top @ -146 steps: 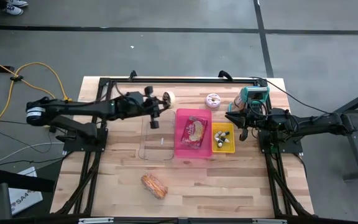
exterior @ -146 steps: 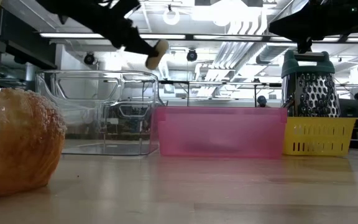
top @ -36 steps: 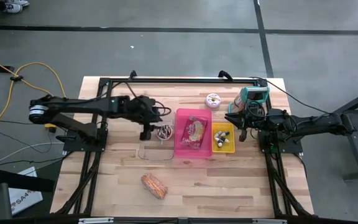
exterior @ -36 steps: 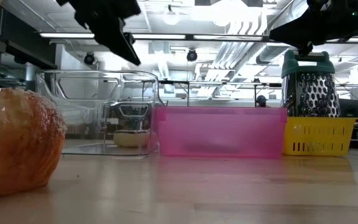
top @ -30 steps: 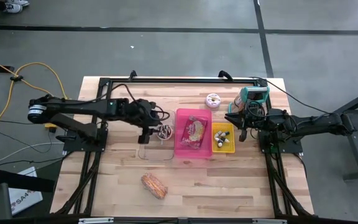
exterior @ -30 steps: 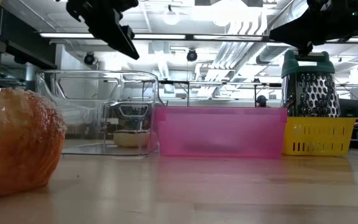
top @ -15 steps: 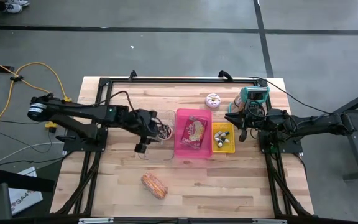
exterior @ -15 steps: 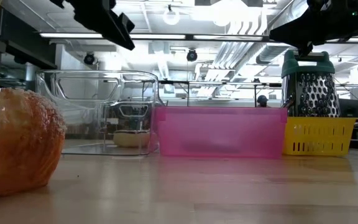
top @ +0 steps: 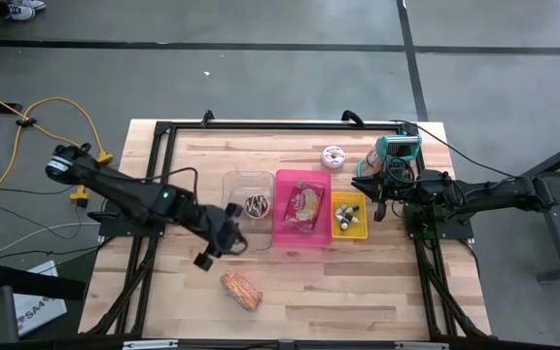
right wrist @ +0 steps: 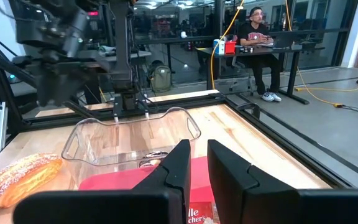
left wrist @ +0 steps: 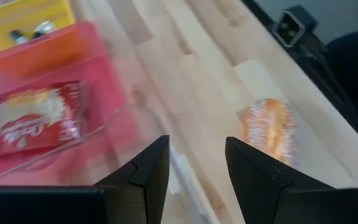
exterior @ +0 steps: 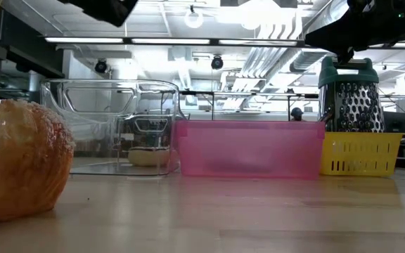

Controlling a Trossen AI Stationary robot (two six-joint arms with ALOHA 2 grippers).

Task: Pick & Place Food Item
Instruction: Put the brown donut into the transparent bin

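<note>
A chocolate-topped round doughnut [top: 257,205] lies in the clear plastic tub [top: 229,181] at frame centre, beside the pink bin [top: 302,240]. Lower left of it, the left gripper [top: 218,251] hangs part-open — empty. The right gripper [top: 369,197], centre-right, is pinched nearly closed, holding nothing.

Grey concrete floor [top: 261,78] crossed by dark seams; yellow cable [top: 42,107] coiled far left. Bright ceiling strip lights [exterior: 209,41] overhead. Person seated at desk [right wrist: 263,45] in front of glass partitions (far background, lit workspace).
</note>
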